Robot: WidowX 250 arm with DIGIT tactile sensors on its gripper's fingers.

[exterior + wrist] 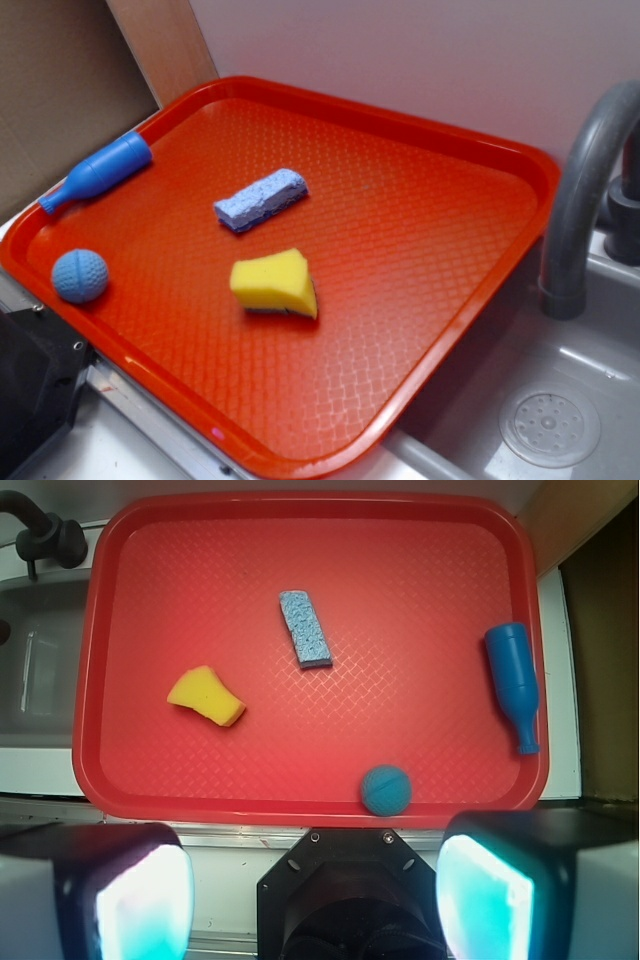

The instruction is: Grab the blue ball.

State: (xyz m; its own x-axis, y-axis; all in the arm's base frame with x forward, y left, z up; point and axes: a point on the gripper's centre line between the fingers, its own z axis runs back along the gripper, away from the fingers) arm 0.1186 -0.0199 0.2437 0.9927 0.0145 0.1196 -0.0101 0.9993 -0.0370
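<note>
- The gripper (315,880) is hanging high above the near edge of the red tray (300,520), its two fingers (140,895) spread wide apart with nothing between them; nothing is being grasped yet, so I judge the whole job is still ahead.
- The blue ball (386,789) is sitting on the tray just inside the near rim, slightly right of the gripper's centre line; a descent and a closing are still needed.
- Farther in, the yellow sponge (206,696) is lying to the left; the pale blue sponge block (305,628) beyond it; the blue bottle toy (514,682) along the right rim, all well apart from the ball.
</note>
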